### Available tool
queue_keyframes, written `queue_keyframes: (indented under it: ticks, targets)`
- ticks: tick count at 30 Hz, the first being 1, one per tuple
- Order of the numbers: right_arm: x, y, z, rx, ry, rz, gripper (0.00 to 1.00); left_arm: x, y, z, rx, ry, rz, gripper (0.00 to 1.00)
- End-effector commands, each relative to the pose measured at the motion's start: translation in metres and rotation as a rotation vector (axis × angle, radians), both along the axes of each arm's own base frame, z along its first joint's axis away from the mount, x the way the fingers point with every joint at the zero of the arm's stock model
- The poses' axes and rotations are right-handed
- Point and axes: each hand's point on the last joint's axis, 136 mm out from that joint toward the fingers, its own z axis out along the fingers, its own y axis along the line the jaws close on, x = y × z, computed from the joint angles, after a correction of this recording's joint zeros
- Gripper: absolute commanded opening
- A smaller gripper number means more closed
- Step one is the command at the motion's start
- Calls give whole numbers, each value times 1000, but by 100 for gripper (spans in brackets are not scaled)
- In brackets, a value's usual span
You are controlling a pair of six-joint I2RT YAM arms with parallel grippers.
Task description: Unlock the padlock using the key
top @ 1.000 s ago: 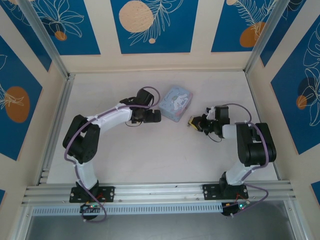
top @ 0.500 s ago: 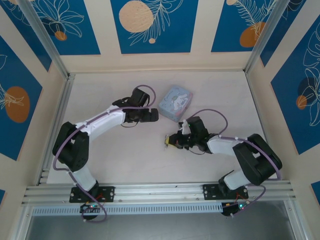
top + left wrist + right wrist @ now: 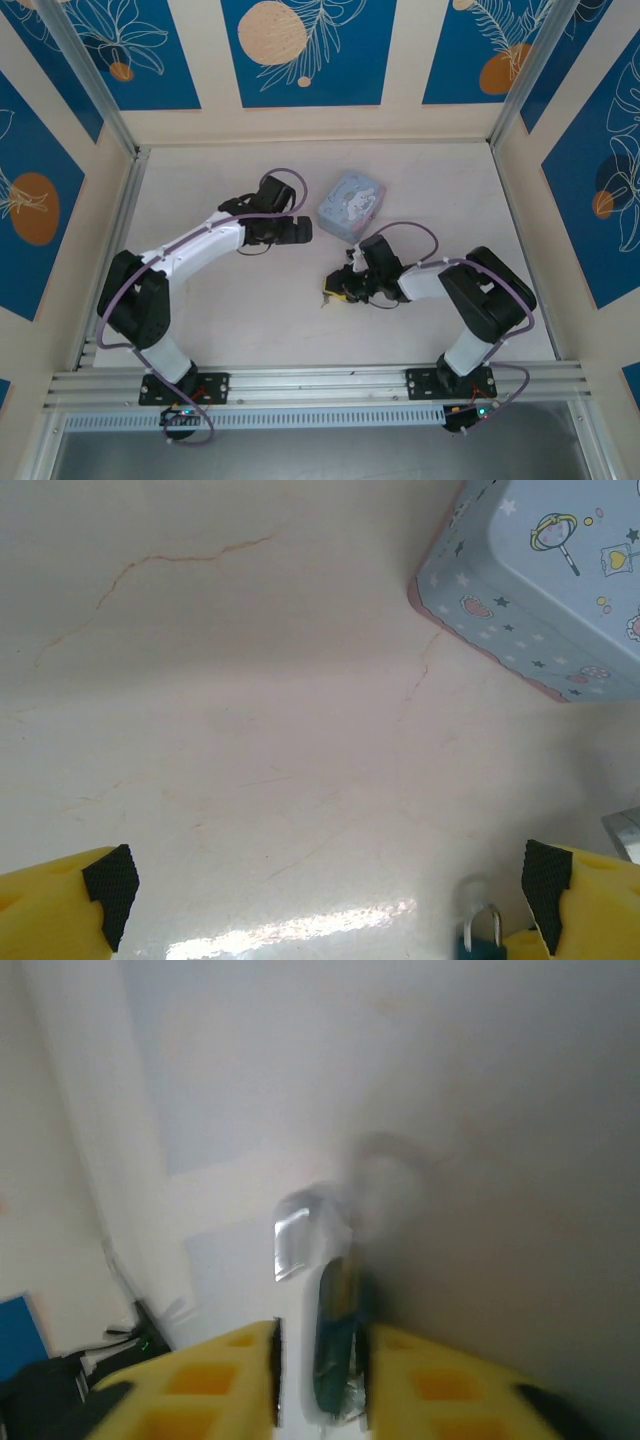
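The padlock (image 3: pixel 482 942), tiny with a teal body and a metal shackle, sits at the bottom right of the left wrist view, close beside one yellow finger (image 3: pixel 590 900). My left gripper (image 3: pixel 330 890) (image 3: pixel 298 230) is open over bare table, with nothing between its pads. My right gripper (image 3: pixel 335 290) (image 3: pixel 320 1360) is low over the table's middle. Its fingers are nearly together around a small dark piece with a silvery end. The piece is blurred, and I take it for the padlock (image 3: pixel 342 1340). It lies against one pad.
A pale blue cartoon tin (image 3: pixel 350 205) (image 3: pixel 540 590) stands just beyond and right of the left gripper. A grey metallic bit (image 3: pixel 625 832) shows at the right edge of the left wrist view. Open tabletop (image 3: pixel 250 300) lies toward the near left.
My right gripper has swept left and toward the near side, from beside the tin to the table's middle. My left gripper has drawn back slightly to the left.
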Motion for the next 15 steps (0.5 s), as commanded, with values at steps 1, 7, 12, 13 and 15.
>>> queue_keyframes:
  ticks: [1, 7, 12, 13, 15]
  targets:
    - [5, -16, 4, -35, -5, -32, 44, 1, 9, 10, 11, -16, 15, 100]
    - [4, -44, 16, -56, -27, -77, 60, 2, 11, 19, 5, -33, 14, 100]
    - [4, -71, 42, -73, -92, -117, 75, 3, 22, 37, 3, -73, 34, 100]
    - [4, -76, 49, -74, -113, -120, 80, 3, 25, 41, 3, -83, 40, 100]
    - [6, -85, 69, -58, -168, -121, 88, 4, 33, 49, -3, -100, 55, 100]
